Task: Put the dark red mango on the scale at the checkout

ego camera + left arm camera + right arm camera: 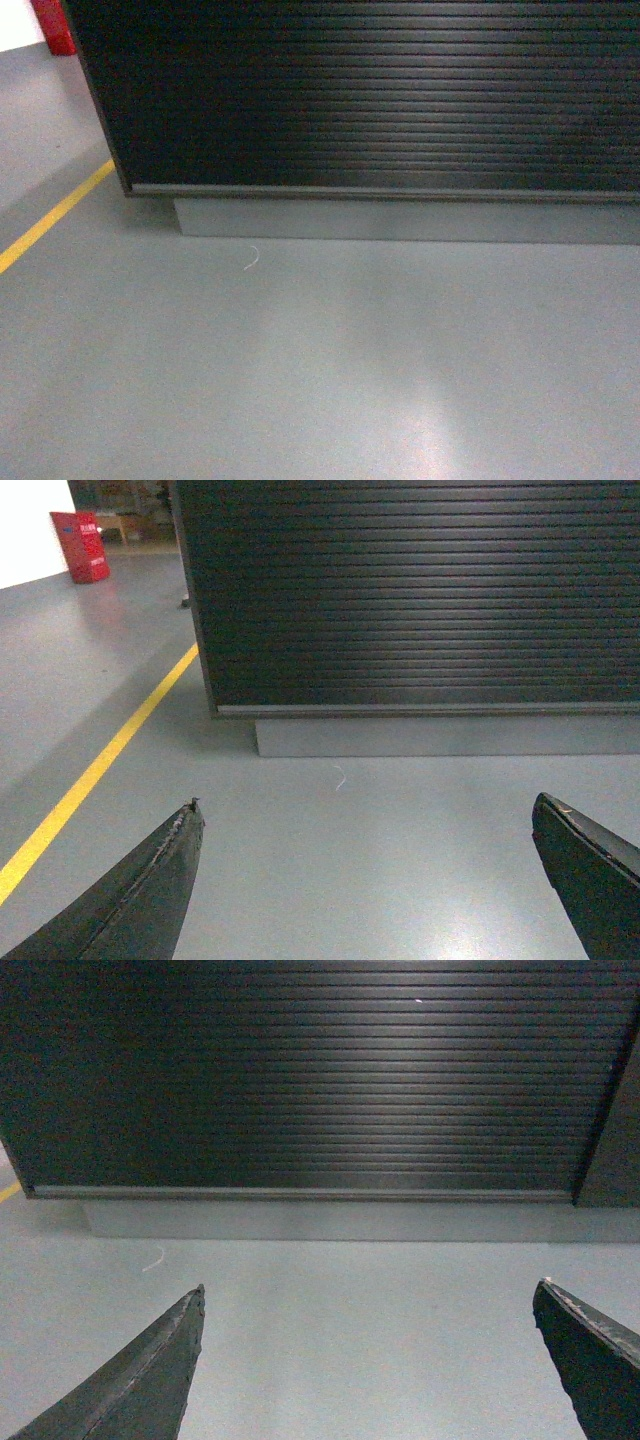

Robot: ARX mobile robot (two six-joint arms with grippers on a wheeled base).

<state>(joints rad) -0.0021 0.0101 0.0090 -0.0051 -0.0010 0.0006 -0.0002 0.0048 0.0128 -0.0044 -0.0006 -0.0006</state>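
In the head view, the ribbed dark front of the checkout [380,95] fills the upper part, set on a grey plinth [400,220] above a grey floor [320,370]. A yellow line [50,218] runs across the floor at the left, a small white scrap [251,259] lies near the plinth, and a red object [52,25] is seen at the top left corner. Neither arm is seen here.

In the left wrist view, the left gripper [370,880] is held spread wide with nothing between its fingers [150,890], low over the floor and facing the checkout's left corner.

In the right wrist view, the right gripper [370,1360] is likewise spread wide and holds nothing, facing the slatted front.

The mango and the scale are not seen in any view.
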